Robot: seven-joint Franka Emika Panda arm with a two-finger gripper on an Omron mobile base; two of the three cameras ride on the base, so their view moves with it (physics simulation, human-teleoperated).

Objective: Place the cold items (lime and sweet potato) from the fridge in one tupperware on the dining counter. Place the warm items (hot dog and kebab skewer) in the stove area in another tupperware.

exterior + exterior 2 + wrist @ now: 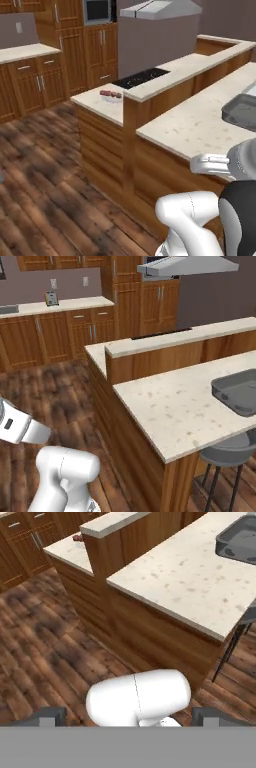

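A: Grey tupperware (239, 392) sits on the dining counter (170, 406), far right end, flat on the pale stone top. Same container shows at the right edge in the left base view (241, 112) and top right in the hand view (239, 542).

B: Fingers?

A: Gripper (131, 717) is spread wide, nothing between the tips. One dark fingertip (47, 717) at lower left of the hand view, the other at lower right. Both hang over the wood floor (45, 657), below counter level.

B: So tupperware relative to the fingers?

A: Well apart. It's up and to the right of them in the hand view, on the counter top, with the counter's wooden side between. No contact.

B: Warm items?

A: Small white plate (111, 98) on the lower counter beside the black cooktop (140, 78), something dark red lying on it (110, 93). Skewer or hot dog, can't tell which, too small. A red bit also peeks at the top left of the hand view (77, 537). Far from the fingers too.

B: Anything else?

A: Grey stool (227, 456) under the counter's near right corner. Range hood (187, 266) above the stove.
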